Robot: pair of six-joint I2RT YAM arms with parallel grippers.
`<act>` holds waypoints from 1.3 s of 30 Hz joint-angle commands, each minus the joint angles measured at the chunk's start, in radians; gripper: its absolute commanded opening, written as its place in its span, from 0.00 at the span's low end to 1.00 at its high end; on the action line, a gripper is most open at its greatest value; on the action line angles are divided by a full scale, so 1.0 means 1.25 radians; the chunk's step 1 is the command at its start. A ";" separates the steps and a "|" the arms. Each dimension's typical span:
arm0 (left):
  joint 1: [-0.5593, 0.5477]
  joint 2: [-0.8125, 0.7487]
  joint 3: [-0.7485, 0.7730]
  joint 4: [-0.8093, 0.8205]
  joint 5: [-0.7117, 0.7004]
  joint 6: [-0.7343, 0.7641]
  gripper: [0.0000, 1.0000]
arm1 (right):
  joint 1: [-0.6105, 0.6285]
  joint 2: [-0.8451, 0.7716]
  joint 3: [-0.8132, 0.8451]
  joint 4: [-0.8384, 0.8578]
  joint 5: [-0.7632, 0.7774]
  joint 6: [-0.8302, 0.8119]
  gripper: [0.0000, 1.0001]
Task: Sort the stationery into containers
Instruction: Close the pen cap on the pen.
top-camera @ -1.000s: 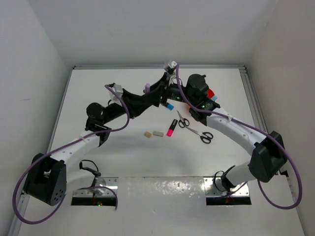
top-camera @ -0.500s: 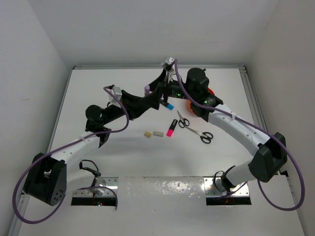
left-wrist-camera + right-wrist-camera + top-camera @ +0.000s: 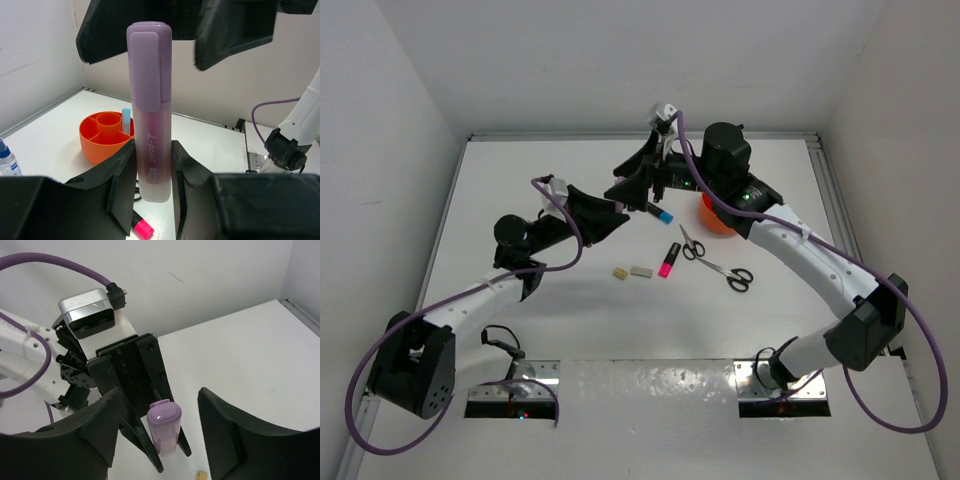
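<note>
A lilac marker [image 3: 150, 115] stands upright between the fingers of my left gripper [image 3: 151, 150], which is shut on its lower barrel. My right gripper [image 3: 159, 400] hangs open over the marker's cap [image 3: 164, 420], its fingers [image 3: 100, 430] wide on both sides and not touching it. In the top view both grippers meet above the table's middle back [image 3: 625, 192]. The orange tub [image 3: 715, 217] sits to the right of them, partly under the right arm; a blue-capped marker [image 3: 126, 119] stands in one of its compartments.
On the table lie a blue-capped marker [image 3: 661, 213], a pink-capped marker [image 3: 669, 259], two black-handled scissors [image 3: 692, 245] [image 3: 728, 273], a beige eraser [image 3: 619, 272] and a grey eraser [image 3: 640, 270]. A small bottle [image 3: 6, 159] stands left of the tub.
My right gripper's jaws have spread wide around the marker's cap and the right wrist has lifted back, uncovering more of the tub. The left gripper keeps its hold.
</note>
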 commanded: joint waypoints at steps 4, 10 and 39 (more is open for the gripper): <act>-0.012 -0.023 0.000 0.066 0.008 -0.001 0.00 | -0.003 0.012 0.015 0.011 0.000 -0.006 0.45; -0.012 -0.023 0.000 0.082 0.009 -0.014 0.00 | -0.001 0.012 -0.020 0.061 0.003 0.010 0.00; 0.082 -0.007 0.106 0.369 -0.094 -0.257 0.00 | 0.110 0.053 -0.367 0.194 0.102 -0.023 0.00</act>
